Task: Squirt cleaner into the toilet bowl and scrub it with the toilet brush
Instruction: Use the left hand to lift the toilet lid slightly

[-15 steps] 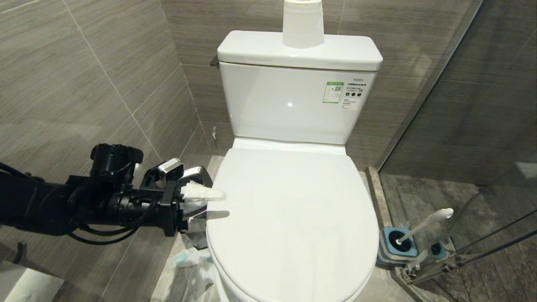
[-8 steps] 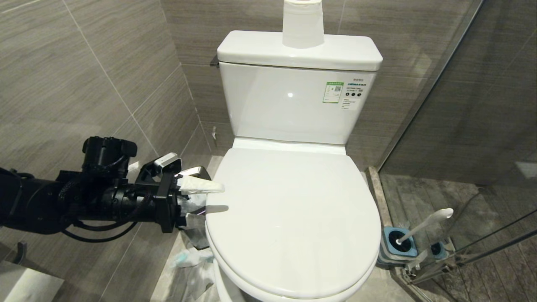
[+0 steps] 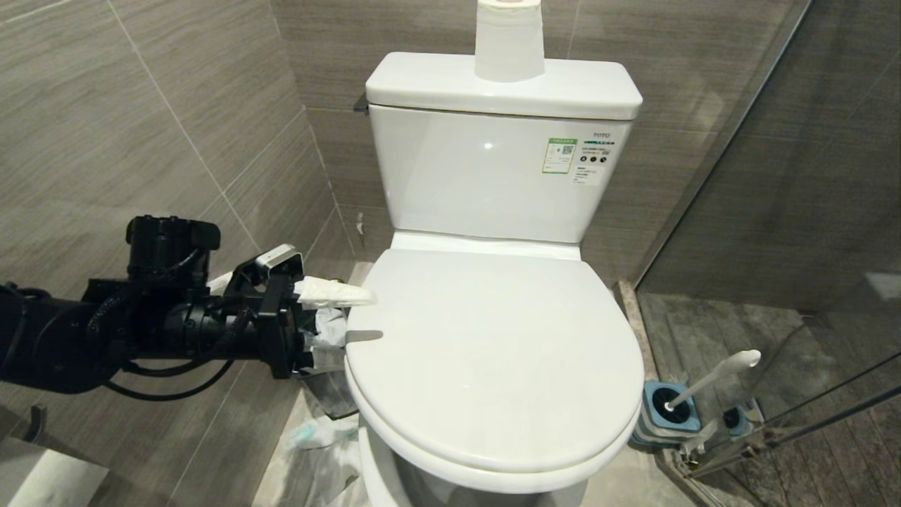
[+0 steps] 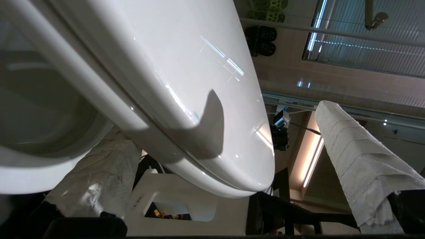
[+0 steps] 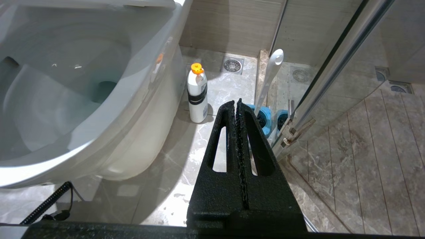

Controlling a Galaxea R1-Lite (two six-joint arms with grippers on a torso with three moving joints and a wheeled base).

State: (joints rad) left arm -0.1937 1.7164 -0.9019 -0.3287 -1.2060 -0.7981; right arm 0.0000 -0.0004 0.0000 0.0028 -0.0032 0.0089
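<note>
White glossy ceramic fills the middle of the head view: the toilet bowl (image 3: 394,468) sits under a lid (image 3: 493,359) that stands a little raised at the front, with a dark gap between the lid and the bowl's rim. A cistern (image 3: 493,176) stands behind, with a roll of paper (image 3: 508,39) on its top.

At the lid's left edge, the left end effector (image 3: 331,317) reaches in from the side on a black arm. Its fingers, wrapped in white cloth, are spread wide apart; the upper finger (image 3: 334,292) lies just above the lid's edge and the lower one sits beneath it. In the left wrist view the lid and seat pass between the two wrapped fingers (image 4: 358,159), with no clear clamping on them.

The toilet brush (image 3: 711,377) leans in its grey-and-blue holder (image 3: 665,419) on the floor to the right of the bowl, beside a glass shower door (image 3: 774,176). Its white handle tilts up and to the right.

The right end effector (image 5: 238,103) hangs low by the bowl's right side, its black fingers pressed together with nothing between them. Beyond it a white cleaner bottle (image 5: 197,94) with an orange cap stands upright on the floor, close against the bowl's outer wall and near the brush holder.
</note>
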